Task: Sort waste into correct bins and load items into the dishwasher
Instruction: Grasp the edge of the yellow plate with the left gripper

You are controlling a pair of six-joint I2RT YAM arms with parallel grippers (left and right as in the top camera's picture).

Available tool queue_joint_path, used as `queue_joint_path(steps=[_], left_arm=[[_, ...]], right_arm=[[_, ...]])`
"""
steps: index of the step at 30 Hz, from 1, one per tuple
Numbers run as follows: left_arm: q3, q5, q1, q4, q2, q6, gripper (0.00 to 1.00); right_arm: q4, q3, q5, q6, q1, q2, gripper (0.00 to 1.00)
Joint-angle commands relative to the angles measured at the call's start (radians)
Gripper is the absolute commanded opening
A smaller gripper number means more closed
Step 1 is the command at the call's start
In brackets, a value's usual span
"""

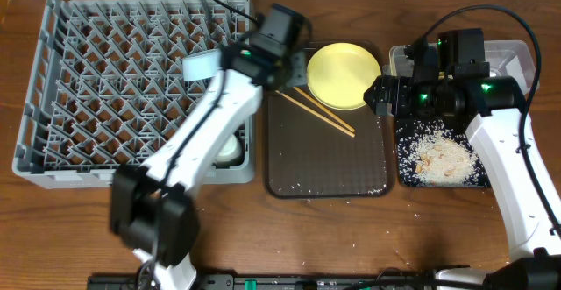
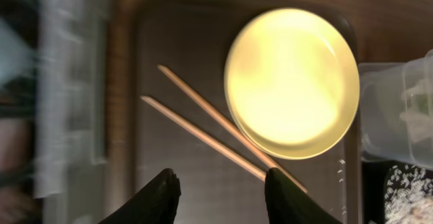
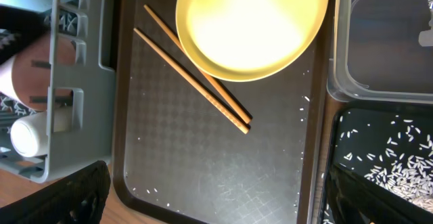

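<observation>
The round yellow plate lies at the far end of the dark-brown serving tray, its rim over one of the two wooden chopsticks. My left gripper hovers open and empty over the tray's far left corner. In the left wrist view its fingers are spread just short of the chopsticks and the plate. My right gripper is open and empty beside the plate's right rim. The right wrist view shows its wide-spread fingers above the tray, the plate and the chopsticks.
The grey dish rack fills the left side, holding a light-blue bowl and a white cup. The black tray with rice and crumbs and the clear tub stand on the right. Loose rice grains dot the serving tray.
</observation>
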Motion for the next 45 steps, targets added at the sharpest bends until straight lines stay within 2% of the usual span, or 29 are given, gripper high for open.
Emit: queue_joint_path(steps=[1,7,15,45], left_arm=[[0.020,0.024,-0.009,0.038,0.095,-0.107,0.43],[0.021,0.024,-0.039,0.167,0.227,-0.171,0.44],[0.020,0.023,-0.069,0.281,0.312,-0.190,0.45],[0.016,-0.049,-0.069,0.317,0.354,-0.193,0.44]], right_arm=[[-0.001,0.002,0.003,0.000,-0.002,-0.020,0.99],[-0.001,0.002,0.003,0.000,-0.002,-0.020,0.99],[-0.001,0.002,0.003,0.000,-0.002,-0.020,0.99],[-0.001,0.002,0.003,0.000,-0.002,-0.020,0.99]])
